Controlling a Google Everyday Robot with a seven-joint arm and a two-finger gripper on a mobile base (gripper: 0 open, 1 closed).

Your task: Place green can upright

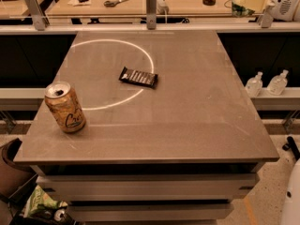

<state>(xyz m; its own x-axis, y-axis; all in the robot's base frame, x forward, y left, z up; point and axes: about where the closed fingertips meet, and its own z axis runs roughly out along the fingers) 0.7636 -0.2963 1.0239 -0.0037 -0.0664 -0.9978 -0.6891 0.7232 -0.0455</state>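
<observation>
The table (201,116) was the biggest thing before me: a flat, hard, grey-brown slab with a dull sheen and a thin white ring (112,40) marked on its far left part. It was a firm, level place for a can to stand.

My gripper (268,3) hung at the far right corner of the view, beyond the table's back edge, its white casing smooth and rounded. By the look of it, it was clamped on the green can (247,0), which showed dark green and white there and was held about upright.

I judged the can to be light, thin-walled aluminium, stiff along its length but easily dented across the middle, with a slick painted skin. The sound hold was across the round body near mid-height with modest pressure, so that it would neither crush nor slide and its flat base could meet the top squarely. With a narrow base under a tall cylinder, it would tip if let go while leaning.

The orange-tan can (65,108), the same shape, stood upright near the left front edge, a dark opening in its silver top. Smallest was a dark, glossy snack bar wrapper (138,77), lying flat across the ring's right side.
</observation>
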